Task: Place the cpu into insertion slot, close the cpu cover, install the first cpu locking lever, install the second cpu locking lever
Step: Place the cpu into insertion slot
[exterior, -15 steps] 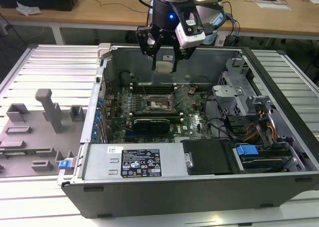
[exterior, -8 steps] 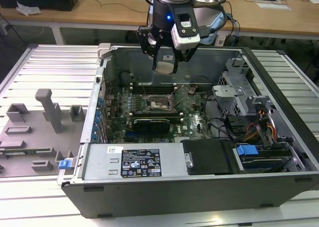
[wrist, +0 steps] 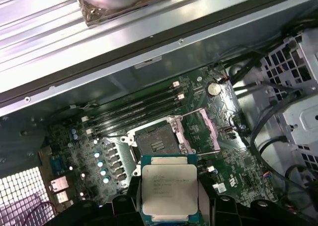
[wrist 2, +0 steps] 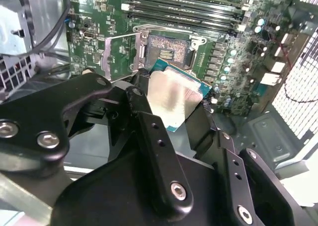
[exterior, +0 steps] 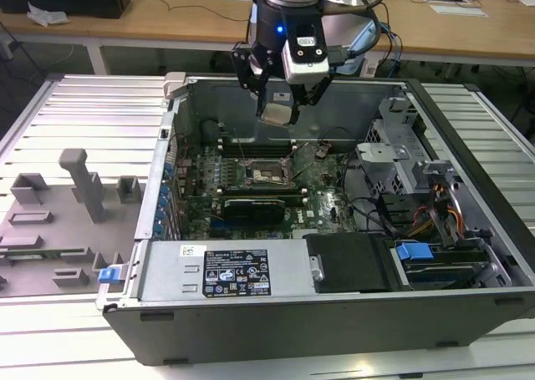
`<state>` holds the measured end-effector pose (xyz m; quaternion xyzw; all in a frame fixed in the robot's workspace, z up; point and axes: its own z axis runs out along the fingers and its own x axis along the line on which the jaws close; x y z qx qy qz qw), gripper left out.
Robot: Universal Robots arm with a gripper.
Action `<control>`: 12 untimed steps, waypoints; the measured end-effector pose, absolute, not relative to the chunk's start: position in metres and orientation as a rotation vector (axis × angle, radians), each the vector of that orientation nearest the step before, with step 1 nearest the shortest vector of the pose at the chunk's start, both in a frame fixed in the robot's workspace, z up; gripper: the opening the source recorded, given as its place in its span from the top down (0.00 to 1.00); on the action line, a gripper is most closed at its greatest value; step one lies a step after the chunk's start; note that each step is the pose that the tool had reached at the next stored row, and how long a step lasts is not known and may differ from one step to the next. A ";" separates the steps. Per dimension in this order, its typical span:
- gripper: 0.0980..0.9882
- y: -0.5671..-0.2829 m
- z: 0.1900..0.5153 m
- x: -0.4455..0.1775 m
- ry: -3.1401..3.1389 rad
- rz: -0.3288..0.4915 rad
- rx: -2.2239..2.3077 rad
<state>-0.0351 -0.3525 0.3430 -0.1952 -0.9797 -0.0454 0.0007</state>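
- Black fingers (wrist 2: 149,131) of the gripper (exterior: 277,111) clamp opposite edges of the flat, square, silver-topped cpu (wrist: 170,188).
- Tilted, with no longer side, the cpu hangs inside the grey computer case (exterior: 351,104), above and apart from the dark square insertion slot (wrist: 155,144).
- Silvery framed cpu cover (wrist: 207,130) lies open beside the slot.

My exterior view sits high and far back. It looks down into the open computer case (exterior: 251,309) lying on the surface (exterior: 75,104), so I see the whole case and the arm (exterior: 288,4) at its far side. My two wrist cameras ride on the arm and sit much nearer. Each looks down into the case at the green board (wrist: 238,151). The second wrist view peeks past the black fingers (wrist 2: 146,126) of the tool (wrist 2: 171,104). Both wrist views share the insertion slot (wrist 2: 168,48) (wrist: 158,145) and the cpu (wrist 2: 174,94) (wrist: 169,188) that the tool grips, seen from different sides.
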 end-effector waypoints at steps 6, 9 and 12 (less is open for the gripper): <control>0.50 -0.353 0.342 -0.035 -3.045 -0.143 -0.772; 0.50 -0.353 0.341 -0.035 -3.030 -0.143 -0.837; 0.50 -0.353 0.340 -0.035 -3.013 -0.143 -0.905</control>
